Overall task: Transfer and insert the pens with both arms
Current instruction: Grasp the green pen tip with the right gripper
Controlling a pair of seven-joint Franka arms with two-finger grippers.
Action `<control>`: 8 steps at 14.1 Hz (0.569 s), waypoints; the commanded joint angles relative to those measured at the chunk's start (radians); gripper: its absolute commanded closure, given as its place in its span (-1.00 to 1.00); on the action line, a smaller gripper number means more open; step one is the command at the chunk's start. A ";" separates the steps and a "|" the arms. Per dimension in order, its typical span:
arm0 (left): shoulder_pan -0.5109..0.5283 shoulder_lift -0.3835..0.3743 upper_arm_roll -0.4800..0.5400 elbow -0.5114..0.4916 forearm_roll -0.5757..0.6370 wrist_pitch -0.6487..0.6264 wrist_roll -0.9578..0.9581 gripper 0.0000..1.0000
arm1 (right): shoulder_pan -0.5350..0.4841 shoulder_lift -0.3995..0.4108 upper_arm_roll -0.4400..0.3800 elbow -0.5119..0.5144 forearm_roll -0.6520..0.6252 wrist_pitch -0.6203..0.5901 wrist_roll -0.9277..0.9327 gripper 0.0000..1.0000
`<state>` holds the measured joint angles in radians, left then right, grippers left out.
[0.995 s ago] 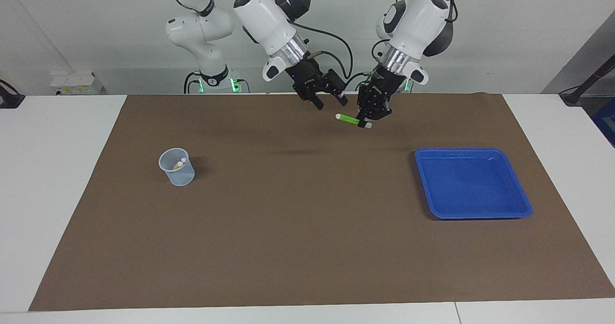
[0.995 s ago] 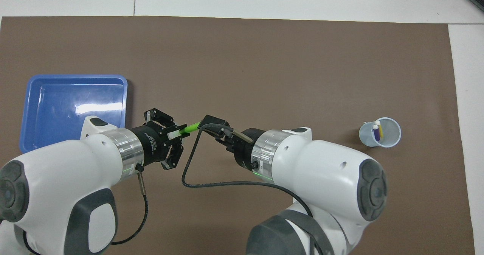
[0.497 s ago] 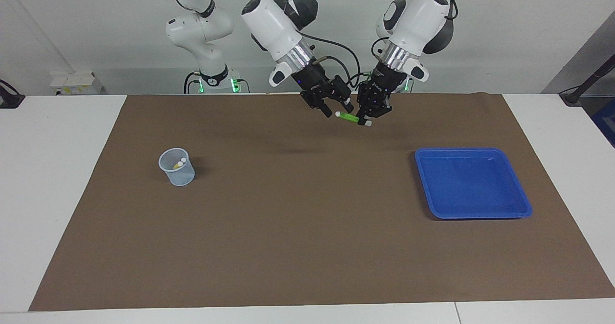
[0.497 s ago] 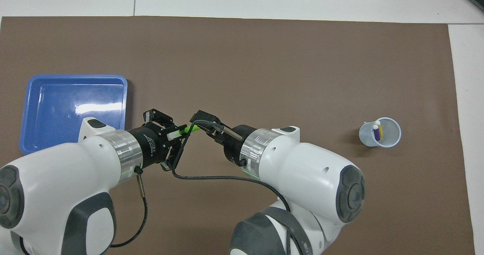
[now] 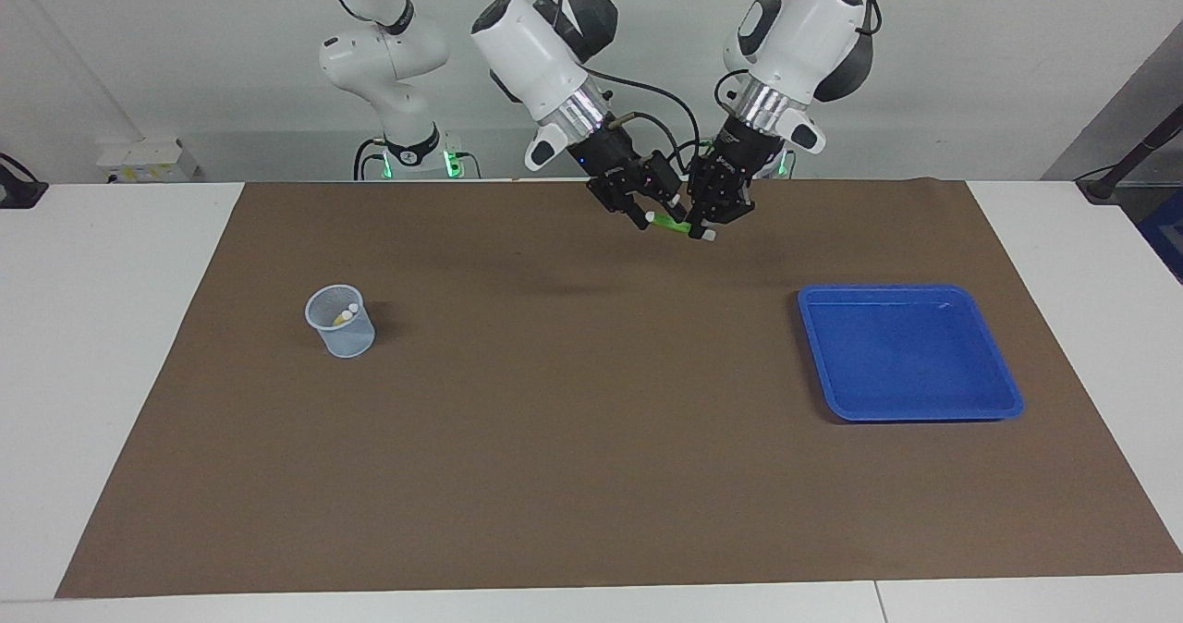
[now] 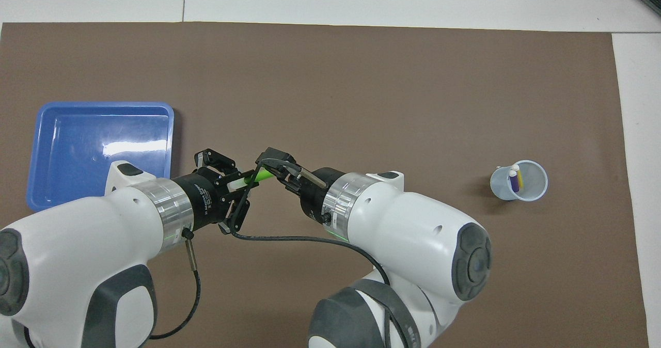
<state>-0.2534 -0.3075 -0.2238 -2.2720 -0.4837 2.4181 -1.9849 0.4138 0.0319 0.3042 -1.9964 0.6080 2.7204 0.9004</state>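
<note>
Left gripper (image 5: 704, 225) (image 6: 238, 182) hangs in the air over the brown mat (image 5: 591, 475) (image 6: 361, 79), its fingertips pinched on the green pen (image 5: 673, 227) (image 6: 261, 174) near the pale end cap. From that grip the pen runs roughly level toward the right arm's end of the table, and its free end sits right at the right gripper (image 5: 658, 216) (image 6: 272, 166), which is also up in the air, just beside the left one. The right gripper's fingers have not yet closed on the pen and only bracket it.

Below and off toward the left arm's end of the table from the two grippers lies the blue tray (image 5: 1007, 392) (image 6: 36, 152), flat on the mat. Well away toward the right arm's end stands a clear cup (image 5: 356, 341) (image 6: 539, 193), upright on the mat, holding the purple pen (image 6: 514, 181) and the yellow pen (image 6: 520, 179), both leaning inside it with pale caps up. The right arm's own lower part with green lights at its base stands off the mat's edge
</note>
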 commanded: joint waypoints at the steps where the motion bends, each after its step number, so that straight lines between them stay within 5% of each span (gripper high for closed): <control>1: -0.018 -0.038 0.014 -0.034 -0.013 0.007 -0.011 1.00 | 0.002 0.005 0.004 0.010 0.022 0.007 0.023 -0.11; 6: -0.017 -0.041 0.014 -0.034 -0.015 0.006 -0.011 1.00 | -0.007 0.000 0.003 0.011 0.024 0.013 0.047 0.83; 8: -0.017 -0.044 0.014 -0.034 -0.015 0.001 -0.011 1.00 | -0.013 0.000 0.003 0.011 0.024 0.015 0.051 1.00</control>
<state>-0.2543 -0.3137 -0.2231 -2.2725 -0.4831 2.4185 -1.9830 0.4128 0.0319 0.3034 -1.9914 0.6080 2.7201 0.9286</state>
